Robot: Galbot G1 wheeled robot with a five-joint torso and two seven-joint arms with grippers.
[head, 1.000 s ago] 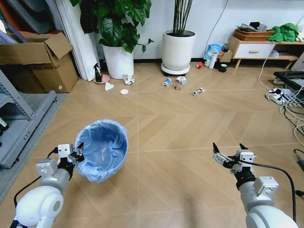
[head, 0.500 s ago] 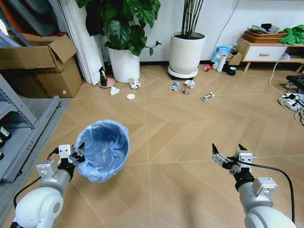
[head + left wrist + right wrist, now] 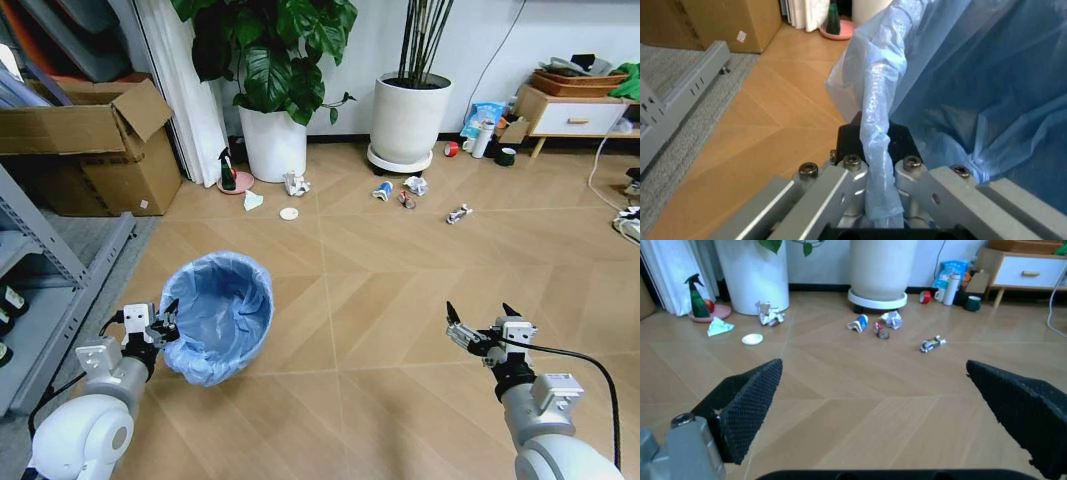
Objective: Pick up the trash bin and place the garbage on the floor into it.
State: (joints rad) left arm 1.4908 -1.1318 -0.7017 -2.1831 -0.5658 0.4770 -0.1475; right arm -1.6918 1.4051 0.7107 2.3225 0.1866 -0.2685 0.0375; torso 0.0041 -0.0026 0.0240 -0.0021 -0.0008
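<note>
Tan boards in a chevron pattern make up the floor (image 3: 400, 290), which runs back to a white wall. At the far left stands an open cardboard box (image 3: 85, 140), and along the wall stand two big white plant pots (image 3: 275, 140), the right-hand one (image 3: 408, 118) on a low wheeled base. Nearer, at lower left in the head view, the bin (image 3: 215, 315) hangs tipped with its mouth toward the camera, its crinkly light blue bag (image 3: 960, 90) bulging over the rim. The left gripper (image 3: 160, 322) is clamped on the near left rim; the left wrist view shows the bag's folded edge pinched between the closed fingers (image 3: 852, 172). The right gripper (image 3: 483, 320) hovers over bare floor at lower right, well apart from the bin, its two dark fingers (image 3: 747, 400) spread wide and holding nothing. The garbage lies far ahead, near the pots: a crumpled paper wad (image 3: 295, 184), a crushed blue-white can (image 3: 382, 189), another white wad (image 3: 416, 184) with a small red piece (image 3: 404, 199) just beside it, a dark wrapper (image 3: 459, 213) farther right, a pale scrap (image 3: 253, 201), and a small white disc (image 3: 289, 213). A green spray bottle (image 3: 229, 172) stands by the left pot.
</note>
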